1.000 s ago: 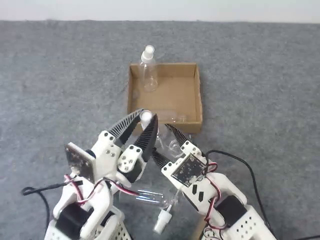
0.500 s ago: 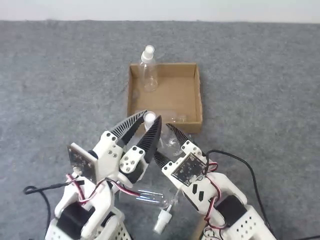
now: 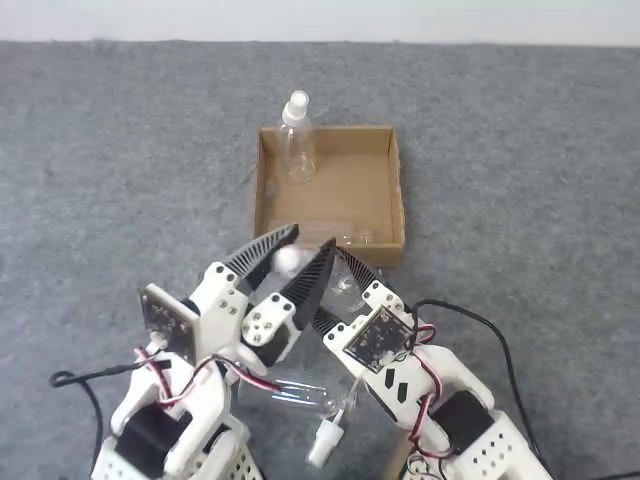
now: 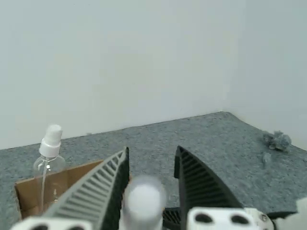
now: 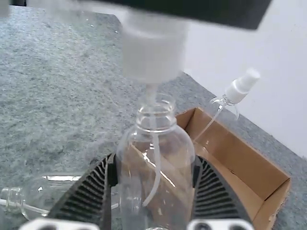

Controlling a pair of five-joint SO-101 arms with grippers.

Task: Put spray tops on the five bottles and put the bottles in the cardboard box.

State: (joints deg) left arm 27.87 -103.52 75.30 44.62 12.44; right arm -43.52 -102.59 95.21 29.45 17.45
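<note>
My left gripper [image 3: 308, 242] is part open around a white spray top [image 3: 290, 260], seen close between the black fingers as a spray top [image 4: 144, 201]. It hangs just over the mouth of a clear bottle [image 5: 156, 177], and its thin tube reaches down through the neck. My right gripper [image 3: 335, 288] is shut on that upright bottle [image 3: 346, 290], in front of the cardboard box [image 3: 394, 190]. One capped bottle [image 3: 297, 140] stands at the box's far left corner. Another clear bottle [image 3: 345, 232] lies inside along the near wall.
A clear bottle [image 3: 300, 395] lies on the grey carpet between the two arm bases, with a loose spray top [image 3: 326, 440] beside it. The same lying bottle [image 5: 53, 194] shows beside the right gripper. Open carpet stretches to the left and right of the box.
The left gripper has opened a little around the spray top, over the held bottle. The right arm has kept still.
</note>
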